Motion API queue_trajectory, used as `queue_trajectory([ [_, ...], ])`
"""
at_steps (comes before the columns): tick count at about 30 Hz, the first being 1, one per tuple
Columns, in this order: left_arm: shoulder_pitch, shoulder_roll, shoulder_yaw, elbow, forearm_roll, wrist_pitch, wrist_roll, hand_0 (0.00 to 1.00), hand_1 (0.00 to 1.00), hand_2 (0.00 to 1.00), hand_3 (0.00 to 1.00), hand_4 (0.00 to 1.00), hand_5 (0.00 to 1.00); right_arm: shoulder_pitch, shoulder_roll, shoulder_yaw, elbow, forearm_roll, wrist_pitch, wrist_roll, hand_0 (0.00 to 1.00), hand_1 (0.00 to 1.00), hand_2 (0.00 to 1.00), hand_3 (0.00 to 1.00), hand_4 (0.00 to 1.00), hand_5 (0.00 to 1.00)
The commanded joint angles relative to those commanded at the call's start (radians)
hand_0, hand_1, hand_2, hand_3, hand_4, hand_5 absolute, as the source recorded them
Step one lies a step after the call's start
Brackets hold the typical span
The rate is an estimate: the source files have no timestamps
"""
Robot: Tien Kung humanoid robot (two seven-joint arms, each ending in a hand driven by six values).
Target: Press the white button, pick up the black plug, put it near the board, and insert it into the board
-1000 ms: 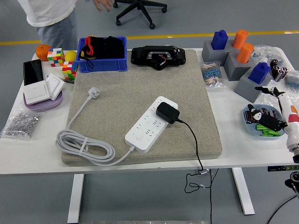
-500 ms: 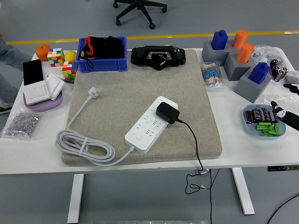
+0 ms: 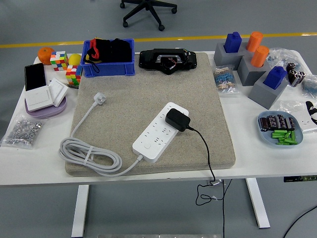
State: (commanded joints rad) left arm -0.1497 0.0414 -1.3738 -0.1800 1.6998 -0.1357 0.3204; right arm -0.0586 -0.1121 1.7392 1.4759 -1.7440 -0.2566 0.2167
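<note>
A grey floor with a yellow line lies behind the white desk (image 3: pixel 124 171). Only a small part of the right hand (image 3: pixel 311 109) shows at the right edge of the picture, and I cannot tell if it is spread or curled.

Just left of this hand and a little nearer, the pale blue plate (image 3: pixel 263 133) holds green sticks (image 3: pixel 284 136) and dark wrapped pieces (image 3: pixel 276 122). Far to the left of the hand, on the beige mat (image 3: pixel 143 89), lies the white power strip (image 3: pixel 160 132); the black plug (image 3: pixel 177 119) sits in it, and the white button (image 3: pixel 147 146) is at its near end. Further back and left, the blue bin (image 3: pixel 106 67) contains black and red things (image 3: pixel 106 49).
</note>
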Motion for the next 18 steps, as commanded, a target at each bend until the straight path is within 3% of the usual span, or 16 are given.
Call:
queue_trajectory([
  [18, -0.001, -0.002, 0.002, 0.000, -0.002, -0.001, -0.001, 0.691, 0.666, 0.642, 0.644, 0.559, 0.172, -0.013, 0.024, 0.021, 0.052, 0.035, 0.018, -0.032, 0.822, 0.698, 0.693, 0.662, 0.835, 0.212],
])
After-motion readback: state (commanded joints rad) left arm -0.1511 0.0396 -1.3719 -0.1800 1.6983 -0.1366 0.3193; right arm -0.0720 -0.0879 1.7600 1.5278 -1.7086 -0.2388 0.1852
